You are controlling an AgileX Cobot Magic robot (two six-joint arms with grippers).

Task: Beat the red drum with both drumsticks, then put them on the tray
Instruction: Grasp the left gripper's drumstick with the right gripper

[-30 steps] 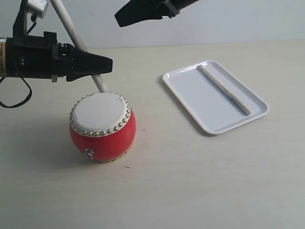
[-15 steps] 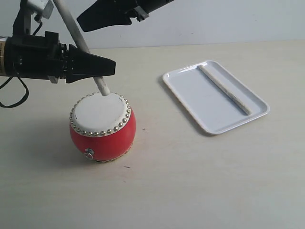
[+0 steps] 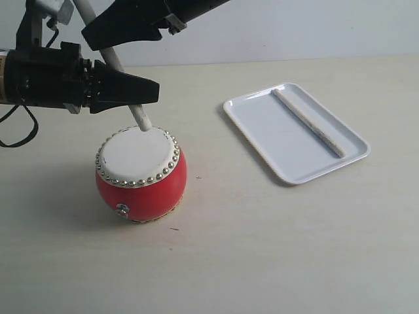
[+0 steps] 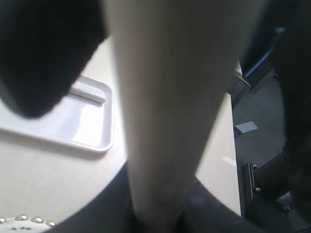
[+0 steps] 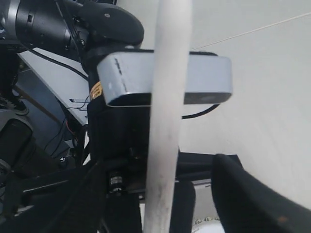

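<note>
The held drumstick [image 3: 140, 118] stands steeply tilted, its rounded tip in the air above the red drum [image 3: 141, 170] skin and its long axis rising up and leftward in the exterior view. The left tool [image 3: 141, 91] pinches it near its lower end. The right tool [image 3: 91, 36], seemingly spread, hangs beside its upper shaft. The other drumstick [image 3: 308, 122] lies flat along the tray [image 3: 275, 131], well apart on the tabletop [image 3: 262, 248]. Beating looks nearly over. The next move probably calls for the right tool to close on this stick's upper shaft and the left to let go.

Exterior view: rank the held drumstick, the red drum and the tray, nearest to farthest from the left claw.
1. The held drumstick, gripped in the left claw.
2. The red drum, just below the claw.
3. The tray, far off on the right.
</note>
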